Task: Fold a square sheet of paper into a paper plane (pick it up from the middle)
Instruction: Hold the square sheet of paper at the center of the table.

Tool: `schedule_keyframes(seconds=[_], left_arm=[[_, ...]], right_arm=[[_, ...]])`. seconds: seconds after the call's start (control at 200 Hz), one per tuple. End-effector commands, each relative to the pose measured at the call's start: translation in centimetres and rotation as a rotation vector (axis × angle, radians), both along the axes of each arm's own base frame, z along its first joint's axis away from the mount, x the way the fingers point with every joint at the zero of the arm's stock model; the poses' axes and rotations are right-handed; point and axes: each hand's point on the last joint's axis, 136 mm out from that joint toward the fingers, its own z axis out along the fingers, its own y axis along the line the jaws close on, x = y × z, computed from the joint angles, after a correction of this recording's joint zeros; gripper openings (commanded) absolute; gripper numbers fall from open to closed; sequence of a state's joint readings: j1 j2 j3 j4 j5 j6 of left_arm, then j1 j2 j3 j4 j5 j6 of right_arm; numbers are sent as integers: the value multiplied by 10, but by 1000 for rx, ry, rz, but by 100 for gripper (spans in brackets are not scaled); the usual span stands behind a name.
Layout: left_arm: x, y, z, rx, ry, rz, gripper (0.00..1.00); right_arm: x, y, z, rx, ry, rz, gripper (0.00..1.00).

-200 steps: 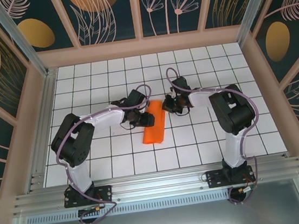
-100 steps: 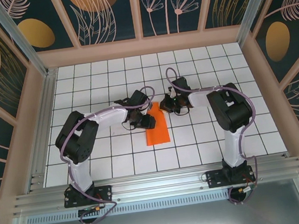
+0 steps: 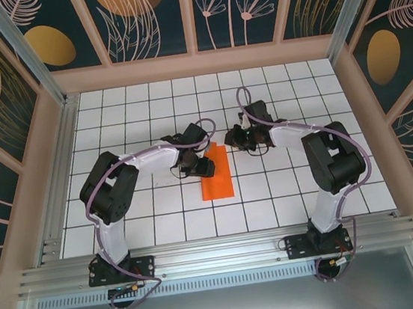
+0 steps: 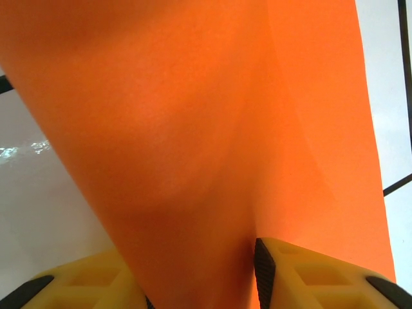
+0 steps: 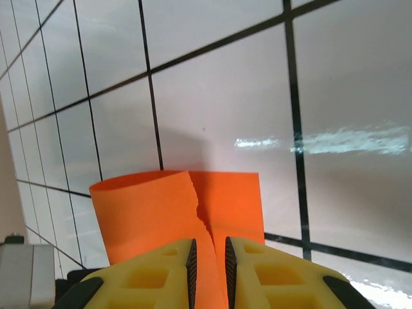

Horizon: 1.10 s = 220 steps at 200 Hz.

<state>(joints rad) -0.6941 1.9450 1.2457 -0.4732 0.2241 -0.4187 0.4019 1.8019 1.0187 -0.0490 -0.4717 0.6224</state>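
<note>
Paper (image 3: 216, 174) lies folded on the table (image 3: 126, 111) between the arms. Left gripper (image 4: 199, 283) is part open around its left fold, likely pinning it flat. Right gripper (image 5: 209, 261) has a narrow gap with nothing between its fingers, raised clear of the paper.

Both arms (image 3: 136, 165) (image 3: 318, 144) had white link shells with bulky black joint housings, and a thin lilac cable looped along each from base to wrist. Black base plates with visible bolts fixed them to a silver aluminium rail (image 3: 219, 257). Fingers (image 5: 145, 280) (image 4: 309, 273) were yellow moulded plastic with recessed pockets and black inner pads and tips.
</note>
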Motion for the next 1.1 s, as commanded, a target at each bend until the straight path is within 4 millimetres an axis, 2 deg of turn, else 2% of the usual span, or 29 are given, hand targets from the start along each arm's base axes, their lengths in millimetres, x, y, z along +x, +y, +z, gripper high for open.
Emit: schedule_keyframes(seconds=[0.0,0.155,0.36,0.515,0.64,0.781,1.096], left_arm=[[0,8,-10,56,18,18,44],[2,3,-3,27,9,18,45],[5,-8,7,-41,-2,26,47],[6,-11,12,-61,-9,24,47],[11,-16,27,-101,-43,43,50],[11,-27,40,-188,-53,39,51],[-3,-29,21,-181,20,-19,46]], right_arm=[[-28,4,-20,-53,65,73,20],[-34,13,-32,-48,102,99,13],[-40,16,-47,-53,137,119,14],[-44,12,-58,-80,162,120,16],[-47,2,-72,-133,192,98,16],[-48,-2,-76,-161,196,84,14],[-49,6,-72,-40,190,63,1]])
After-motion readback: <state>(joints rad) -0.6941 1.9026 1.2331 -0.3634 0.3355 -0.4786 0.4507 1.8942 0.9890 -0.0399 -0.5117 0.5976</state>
